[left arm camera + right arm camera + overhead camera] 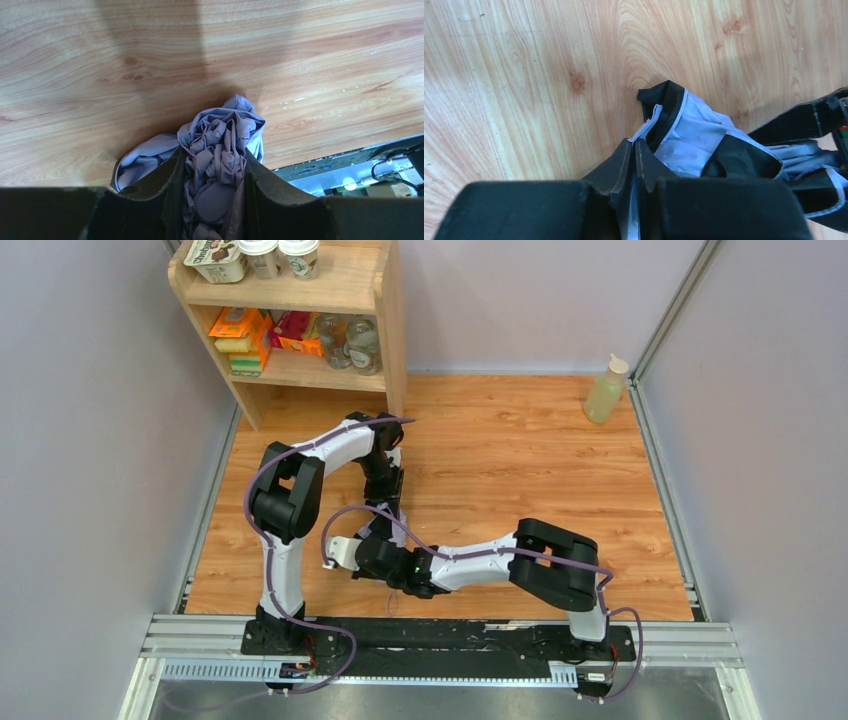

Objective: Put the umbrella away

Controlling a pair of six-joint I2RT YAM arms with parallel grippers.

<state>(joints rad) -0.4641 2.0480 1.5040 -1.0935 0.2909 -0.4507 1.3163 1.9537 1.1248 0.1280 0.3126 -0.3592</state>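
Near the shelf (392, 340), arms (330, 450) apparently screen the umbrella (220, 145).

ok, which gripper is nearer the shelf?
Left. The left gripper sits in front of the shelf; the right gripper is further back toward the bases. Both hold the umbrella.
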